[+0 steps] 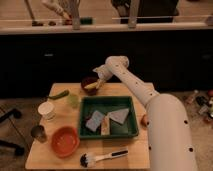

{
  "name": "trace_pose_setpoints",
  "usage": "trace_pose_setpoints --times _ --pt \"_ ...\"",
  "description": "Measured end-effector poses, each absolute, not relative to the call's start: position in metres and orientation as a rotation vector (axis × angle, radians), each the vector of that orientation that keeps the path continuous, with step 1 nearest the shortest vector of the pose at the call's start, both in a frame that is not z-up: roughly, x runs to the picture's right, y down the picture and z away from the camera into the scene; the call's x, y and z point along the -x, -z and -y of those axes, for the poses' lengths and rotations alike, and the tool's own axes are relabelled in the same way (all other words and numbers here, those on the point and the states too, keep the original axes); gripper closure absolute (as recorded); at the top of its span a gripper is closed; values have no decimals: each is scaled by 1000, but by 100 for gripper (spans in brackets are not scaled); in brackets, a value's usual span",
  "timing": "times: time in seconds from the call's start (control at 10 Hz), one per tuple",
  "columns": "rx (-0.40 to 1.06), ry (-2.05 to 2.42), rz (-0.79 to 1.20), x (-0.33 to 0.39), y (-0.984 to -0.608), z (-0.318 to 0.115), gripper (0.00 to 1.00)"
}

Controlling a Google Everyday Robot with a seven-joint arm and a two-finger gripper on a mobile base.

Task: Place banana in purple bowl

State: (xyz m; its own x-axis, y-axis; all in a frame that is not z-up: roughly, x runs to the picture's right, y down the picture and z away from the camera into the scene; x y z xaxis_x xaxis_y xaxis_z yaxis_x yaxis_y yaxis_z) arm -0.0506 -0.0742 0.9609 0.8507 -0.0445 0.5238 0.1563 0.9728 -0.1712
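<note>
The purple bowl [88,82] is small, dark maroon, and stands at the far edge of the wooden table [50,155]. The pale yellow banana [92,86] lies in it, its end sticking out over the right rim. My gripper [99,80] is at the bowl's right rim, just above the banana, at the end of the white arm that reaches in from the right.
A green tray [133,129] with sponges sits mid-table. An orange bowl [65,141], a metal cup [38,133], a white cup [47,110], a green vegetable [59,94], a brush [102,157] and a round orange fruit [144,120] are around it.
</note>
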Motion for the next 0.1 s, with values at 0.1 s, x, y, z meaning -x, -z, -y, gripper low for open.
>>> trace_pose_setpoints --times 0.1 --pt "207 115 554 54 -960 75 20"
